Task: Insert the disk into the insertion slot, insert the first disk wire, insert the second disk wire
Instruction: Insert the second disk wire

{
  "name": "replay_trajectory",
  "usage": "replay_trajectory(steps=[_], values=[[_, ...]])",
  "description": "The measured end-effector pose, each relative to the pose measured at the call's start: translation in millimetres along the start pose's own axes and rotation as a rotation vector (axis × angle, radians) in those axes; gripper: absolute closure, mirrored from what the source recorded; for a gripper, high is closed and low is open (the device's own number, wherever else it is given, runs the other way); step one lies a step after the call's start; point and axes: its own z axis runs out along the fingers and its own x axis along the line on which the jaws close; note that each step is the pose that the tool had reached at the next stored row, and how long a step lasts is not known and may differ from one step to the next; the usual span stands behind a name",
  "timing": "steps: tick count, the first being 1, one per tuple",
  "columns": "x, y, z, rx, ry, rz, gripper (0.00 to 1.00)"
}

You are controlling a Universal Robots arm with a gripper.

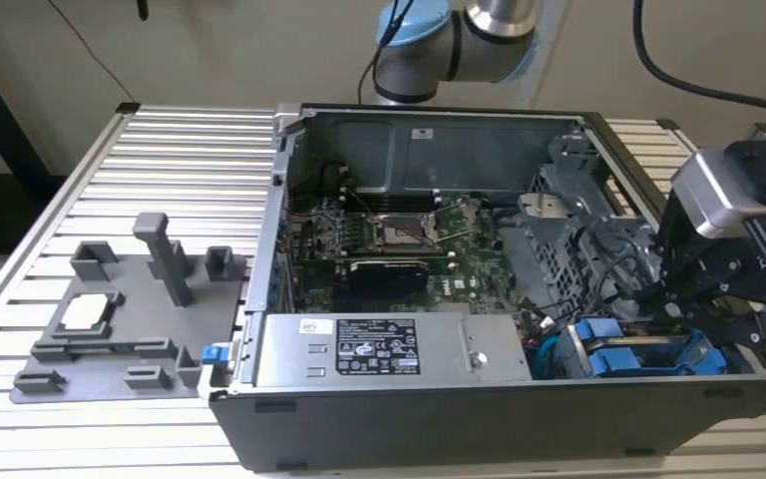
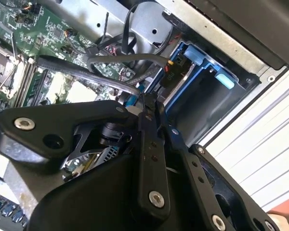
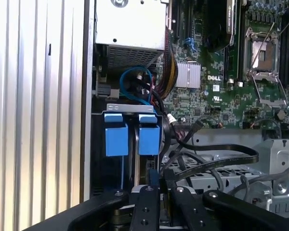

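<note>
The open computer case lies on the slatted table. At the exterior view's right, my gripper (image 1: 689, 317) reaches down into the case just above the insertion slot (image 1: 563, 351). Two bright blue carrier brackets (image 1: 636, 357) sit side by side in that bay. In the first wrist view their blue tabs (image 3: 116, 135) stand upright in the slot (image 3: 130, 108); the disk's metal body is hidden behind them. My gripper (image 3: 161, 179) is shut on the end of a flat dark disk wire (image 3: 216, 161). In the second wrist view the same wire (image 2: 86, 72) runs away from the gripper (image 2: 145, 101).
A labelled grey power supply box (image 1: 383, 349) lies beside the bay, with the green motherboard (image 1: 383, 235) behind it. Loose cables (image 3: 144, 84) cross between them. A grey fixture plate (image 1: 117, 319) rests on the table (image 1: 157, 150) at the exterior view's left.
</note>
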Motion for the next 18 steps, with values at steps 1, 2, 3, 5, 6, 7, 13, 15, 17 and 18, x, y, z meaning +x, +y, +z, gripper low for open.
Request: replay_trajectory(steps=[1, 2, 3, 5, 6, 7, 13, 15, 17, 18], values=[[0.1, 0.0, 0.6, 0.0004, -0.0001, 0.001, 0.84], [0.3, -0.1, 1.3, 0.0011, -0.0001, 0.005, 0.84], [0.5, -0.2, 1.9, 0.002, -0.0003, 0.009, 0.84], [0.8, -0.5, 3.0, 0.0022, -0.0005, 0.013, 0.84], [0.9, -1.0, 3.5, 0.0001, -0.0005, 0.013, 0.84], [1.1, -1.6, 4.1, -0.0033, -0.0006, 0.014, 0.84], [2.2, -6.3, 8.3, -0.0148, -0.001, 0.017, 0.84], [2.5, -7.2, 9.6, -0.0153, -0.0011, 0.019, 0.84], [2.9, -7.3, 11.1, -0.0149, -0.0011, 0.024, 0.84], [3.1, -7.4, 11.9, -0.0146, -0.0013, 0.026, 0.84]])
